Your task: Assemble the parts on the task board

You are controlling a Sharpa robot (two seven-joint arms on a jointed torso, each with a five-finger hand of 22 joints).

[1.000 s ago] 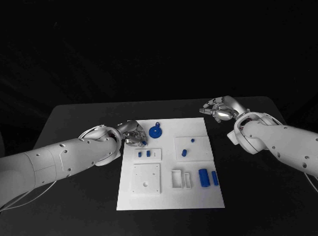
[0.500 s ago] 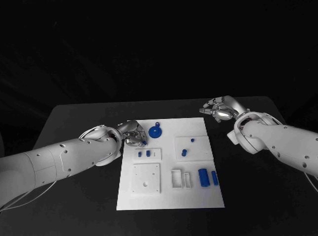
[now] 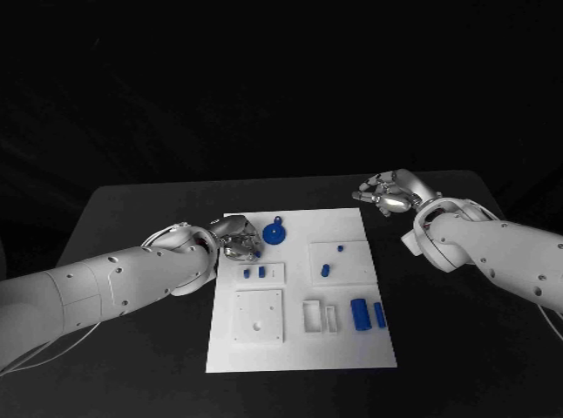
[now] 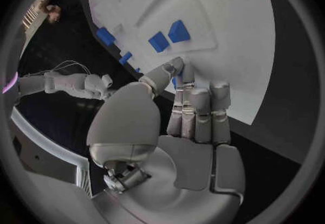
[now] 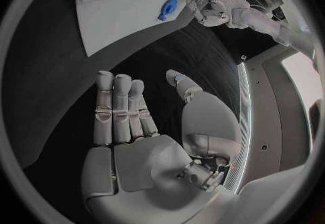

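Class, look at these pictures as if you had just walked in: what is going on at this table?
A two-armed robot is working at a white task board on a black table. Its left hand is at the board's far left corner, right beside a round blue part; whether it grips the part cannot be told. The right hand hovers open off the board's far right corner, holding nothing. Other blue parts lie on the board nearer the robot.

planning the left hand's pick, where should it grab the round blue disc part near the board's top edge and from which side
Probably by the rim of the round blue disc, pinched across its width from the left, where the left hand is. It looks flat, with a small tab on its far edge to avoid; whether the hand touches it is unclear.
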